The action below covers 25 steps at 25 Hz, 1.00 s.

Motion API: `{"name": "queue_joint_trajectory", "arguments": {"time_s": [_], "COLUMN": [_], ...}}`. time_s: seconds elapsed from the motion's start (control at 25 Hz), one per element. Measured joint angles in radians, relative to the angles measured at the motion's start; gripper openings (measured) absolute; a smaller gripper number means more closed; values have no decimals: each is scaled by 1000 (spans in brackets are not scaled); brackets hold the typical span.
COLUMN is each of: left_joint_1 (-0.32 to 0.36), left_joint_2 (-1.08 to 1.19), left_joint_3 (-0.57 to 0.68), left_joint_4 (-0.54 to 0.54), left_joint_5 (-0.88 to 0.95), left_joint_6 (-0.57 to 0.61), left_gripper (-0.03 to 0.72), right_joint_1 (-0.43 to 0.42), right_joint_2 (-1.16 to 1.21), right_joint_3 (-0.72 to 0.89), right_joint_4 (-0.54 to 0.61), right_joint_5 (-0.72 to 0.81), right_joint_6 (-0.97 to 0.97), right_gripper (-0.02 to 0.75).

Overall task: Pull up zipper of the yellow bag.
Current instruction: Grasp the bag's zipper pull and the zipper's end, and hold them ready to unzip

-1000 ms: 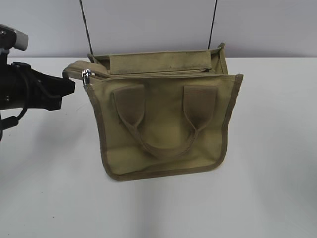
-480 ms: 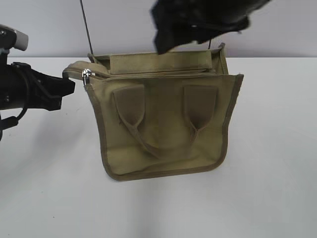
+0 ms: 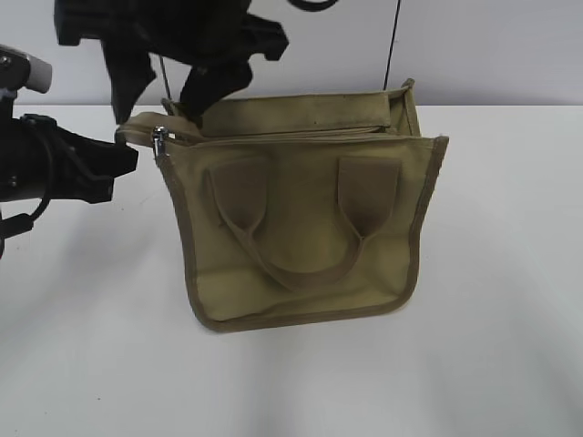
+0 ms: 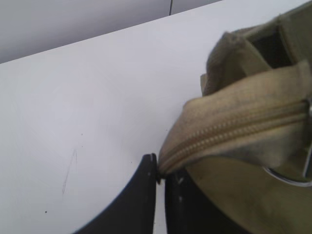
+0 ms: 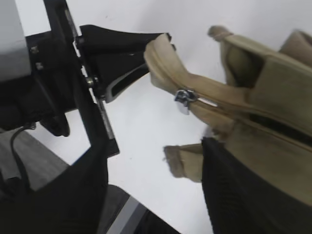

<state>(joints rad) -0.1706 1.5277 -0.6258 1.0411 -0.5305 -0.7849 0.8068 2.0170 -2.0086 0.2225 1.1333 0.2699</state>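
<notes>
The yellow bag [image 3: 301, 228] stands upright on the white table, its front handle hanging down. The zipper [image 3: 291, 137] runs along its top, with the silver pull tab [image 3: 159, 142] at the left end. My left gripper [image 3: 123, 155] is shut on the zipper's tape end that sticks out left of the bag; the left wrist view shows its jaws [image 4: 159, 171] pinching the zipper tape [image 4: 234, 127]. My right gripper [image 3: 162, 107] hangs open just above the pull tab, one finger on each side. In the right wrist view the pull tab [image 5: 185, 100] lies beyond the open, empty right gripper [image 5: 156, 146].
The white table [image 3: 492, 346] stretches around the bag, with a grey wall behind it. Two thin dark rods [image 3: 392, 45] rise behind the bag. A panel of the bag's fabric lies flat across the top behind the zipper.
My right arm has come in from the upper right and swept left, and is now over the bag's left end above the pull tab. The left gripper and bag have not moved.
</notes>
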Motion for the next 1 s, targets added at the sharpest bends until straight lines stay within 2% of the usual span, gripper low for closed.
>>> {"name": "queue_joint_trajectory", "arguments": {"time_s": [0.16,0.36,0.6,1.0], "left_joint_1": [0,0,0,0], "left_joint_2": [0,0,0,0], "left_joint_3": [0,0,0,0], "left_joint_4": [0,0,0,0], "left_joint_5": [0,0,0,0], "left_joint_6": [0,0,0,0], "left_gripper": [9,9,9,9], "right_joint_1": [0,0,0,0], "right_joint_2": [73,109,121,121], "right_joint_3": [-49,-52,-52,-62], "right_joint_4": [78,87,52,-9], "right_joint_5": [29,28,-28,-18], "right_joint_6": [6,12,38,60], "right_gripper": [406,366,364,364]}}
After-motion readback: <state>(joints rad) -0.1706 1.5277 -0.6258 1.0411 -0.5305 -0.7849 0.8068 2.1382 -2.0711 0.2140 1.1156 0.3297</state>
